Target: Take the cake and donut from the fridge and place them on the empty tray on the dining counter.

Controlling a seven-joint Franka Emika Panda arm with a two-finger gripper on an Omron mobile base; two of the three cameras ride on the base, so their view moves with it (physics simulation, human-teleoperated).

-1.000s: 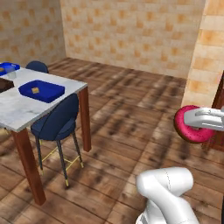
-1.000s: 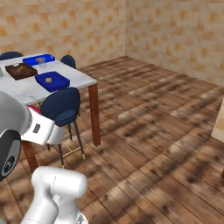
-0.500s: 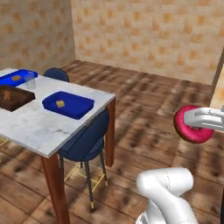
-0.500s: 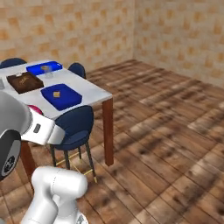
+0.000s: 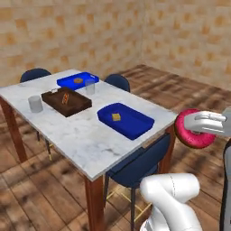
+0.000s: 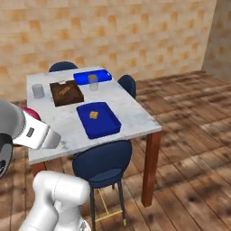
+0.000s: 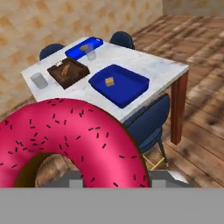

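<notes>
Gripping the donut (image 5: pixel 195 131), the pincer (image 5: pixel 198 122) is closed on its ring, hanging beyond the near corner of the surface (image 5: pixel 81 131). In the hand view, the donut's lower half is being cut off at the bottom and the fingertips show on either side of the ring. The cake (image 5: pixel 116 117) is sitting inside the empty tray (image 5: pixel 135 128), near the surface's near edge; a brown tray (image 5: pixel 66 101) is lying just behind it. Compared with a moment ago, the whole scene is sitting closer and more central, since the base has driven. A blue chair (image 5: pixel 137 167) is tucked under the near edge, with open floor (image 5: pixel 189 90) stretching away on the right.
</notes>
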